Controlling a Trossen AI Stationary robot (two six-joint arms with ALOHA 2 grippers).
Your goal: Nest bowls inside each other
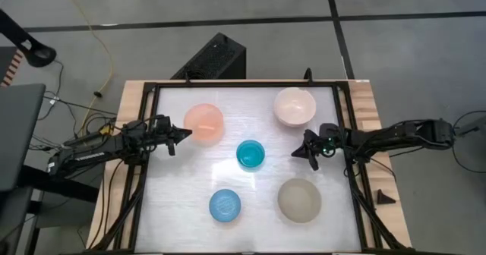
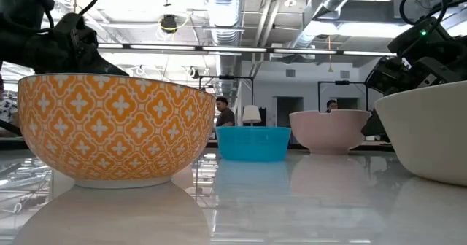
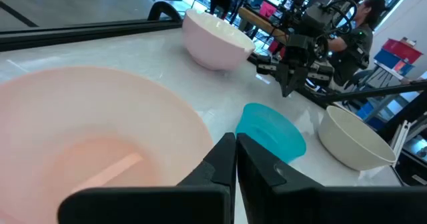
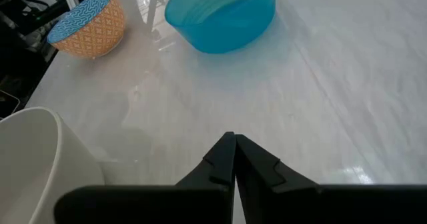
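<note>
Orange-patterned bowl (image 2: 109, 128) fills the low view's left foreground; five bowls all separate, none nested.
High view: salmon bowl (image 1: 203, 124) upper left, pale pink bowl (image 1: 295, 106) upper right, teal bowl (image 1: 250, 154) centre, blue-topped one lower centre, grey bowl (image 1: 298, 199) lower right. Left gripper (image 1: 184, 133) by salmon bowl's left rim, fingers shut, empty. Right gripper (image 1: 297, 153) right of teal, fingers slightly open, empty.

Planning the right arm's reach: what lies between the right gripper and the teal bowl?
Nothing: the high view shows bare white tabletop between the slightly open right gripper and the teal bowl, and the right wrist view shows the same.
</note>
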